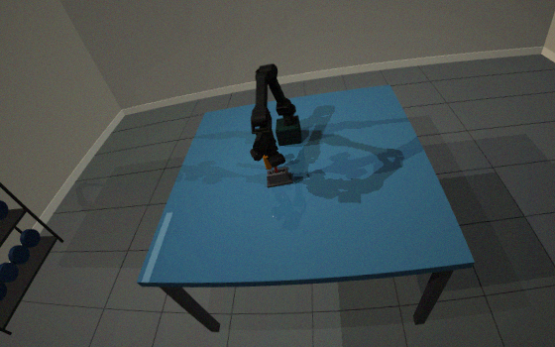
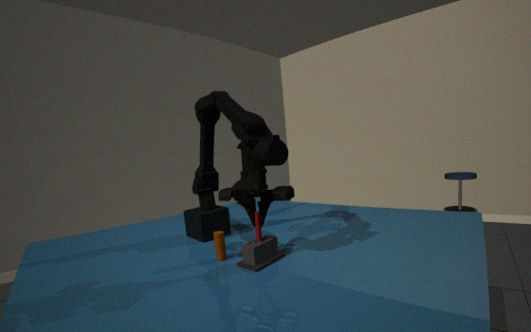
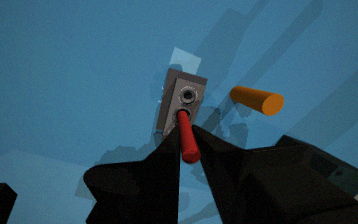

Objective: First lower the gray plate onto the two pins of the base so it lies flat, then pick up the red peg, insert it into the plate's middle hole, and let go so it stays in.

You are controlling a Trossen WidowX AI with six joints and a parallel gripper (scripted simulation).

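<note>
One red peg (image 1: 276, 169) (image 2: 258, 229) (image 3: 189, 137) is pinched between the two fingertips of the tool (image 1: 276, 167) (image 2: 257, 225) (image 3: 185, 129). The tool points down; the peg runs nearly upright between its fingers, its lower end directly beneath them at the middle hole of the gray plate (image 1: 279, 177) (image 2: 260, 254) (image 3: 175, 100). Depth of entry cannot be read from these views.

The grip lies above the peg's lower end, which presumably leaves that end free to enter the hole without the fingertips striking the plate. Holding the peg near vertical serves to align it with the bore.

The plate is seated below the tool, apparently flat on the base (image 2: 247, 267) (image 3: 171, 74), whose wider foot rests on the tabletop (image 1: 297, 238) (image 2: 356, 280) (image 3: 75, 75). A ringed opening next to the peg shows a round form within, probably one of the locating pins. This seating should restrain the plate during insertion.

An orange cylinder (image 1: 267, 162) (image 2: 220, 247) (image 3: 272, 104) stands to one side of the tool, apart from the base; it appears to have no role in the assembly.

Judgement: insertion is in hand. Confirm sufficient depth before spreading the fingers; early release could let the peg tip.
</note>
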